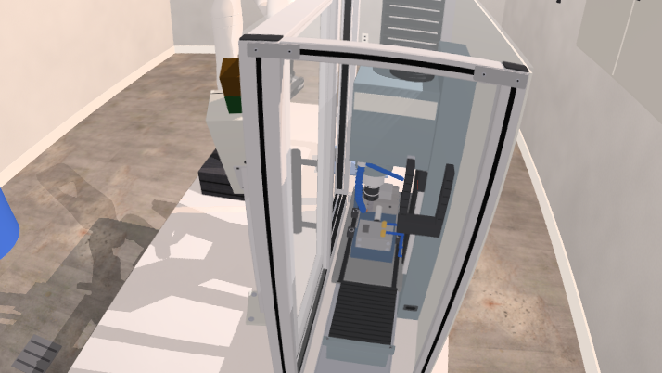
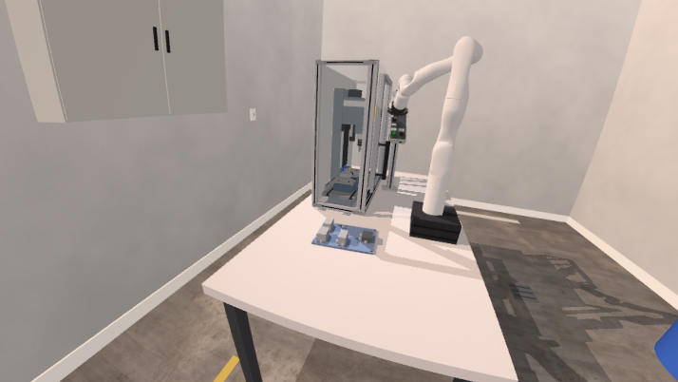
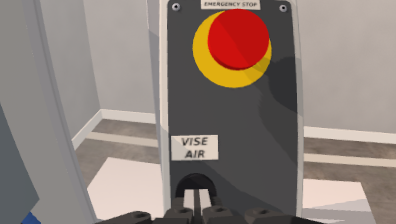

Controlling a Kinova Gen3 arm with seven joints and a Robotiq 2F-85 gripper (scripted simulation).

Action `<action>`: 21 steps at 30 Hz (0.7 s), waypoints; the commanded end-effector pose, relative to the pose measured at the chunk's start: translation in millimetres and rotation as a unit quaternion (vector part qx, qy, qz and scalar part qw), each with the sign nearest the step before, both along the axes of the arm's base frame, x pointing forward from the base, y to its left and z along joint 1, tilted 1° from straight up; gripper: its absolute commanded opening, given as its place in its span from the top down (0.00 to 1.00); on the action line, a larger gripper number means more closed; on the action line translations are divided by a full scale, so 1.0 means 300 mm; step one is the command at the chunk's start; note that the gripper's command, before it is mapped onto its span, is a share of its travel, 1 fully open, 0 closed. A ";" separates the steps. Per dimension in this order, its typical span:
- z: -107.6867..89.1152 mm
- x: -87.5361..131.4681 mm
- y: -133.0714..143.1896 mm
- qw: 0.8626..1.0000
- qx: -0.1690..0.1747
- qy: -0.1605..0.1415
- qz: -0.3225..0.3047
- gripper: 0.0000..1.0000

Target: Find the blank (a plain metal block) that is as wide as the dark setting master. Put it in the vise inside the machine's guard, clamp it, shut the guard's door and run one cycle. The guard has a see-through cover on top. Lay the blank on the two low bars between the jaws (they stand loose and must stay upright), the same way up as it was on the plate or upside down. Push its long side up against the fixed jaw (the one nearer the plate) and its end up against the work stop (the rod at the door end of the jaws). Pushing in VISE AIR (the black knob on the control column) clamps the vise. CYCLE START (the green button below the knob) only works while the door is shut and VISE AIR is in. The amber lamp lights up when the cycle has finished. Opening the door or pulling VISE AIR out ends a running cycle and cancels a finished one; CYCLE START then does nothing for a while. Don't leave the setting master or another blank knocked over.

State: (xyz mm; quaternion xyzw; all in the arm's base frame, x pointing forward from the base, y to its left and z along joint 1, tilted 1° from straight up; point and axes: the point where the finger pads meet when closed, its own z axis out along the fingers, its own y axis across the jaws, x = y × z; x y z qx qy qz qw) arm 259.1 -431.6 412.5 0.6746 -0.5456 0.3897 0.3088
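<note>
My gripper point(image 3: 196, 204) is shut and empty, its tips in front of the black VISE AIR knob point(image 3: 195, 181) in the wrist view. Whether they touch it, and how far in it is, I cannot tell. The green CYCLE START button point(image 2: 393, 133) shows on the column. The amber lamp point(image 1: 230, 76) looks dark. The vise point(image 1: 374, 237) point(image 2: 346, 184) stands inside the guard; a blank between its jaws cannot be made out. The door handle point(image 1: 297, 191) is visible, but whether the door is shut is unclear. The dark setting master point(image 2: 367, 236) and light blanks point(image 2: 323, 235) point(image 2: 343, 237) stand on the blue plate point(image 2: 353, 248).
The red emergency stop point(image 3: 238, 39) is above the knob. The guard's frame point(image 1: 269, 195) point(image 2: 315, 133) stands beside the control column point(image 1: 226, 144) point(image 3: 235, 112). The arm's black base point(image 2: 435, 228) is on the table point(image 2: 356, 304), to the right of the plate in the exterior view.
</note>
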 end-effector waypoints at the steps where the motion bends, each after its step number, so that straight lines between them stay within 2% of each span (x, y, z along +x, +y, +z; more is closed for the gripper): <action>1: 0.000 0.001 -0.004 1.000 0.000 -0.001 0.000 0.90; 21: -0.007 0.004 -0.015 1.000 0.000 -0.001 0.000 0.90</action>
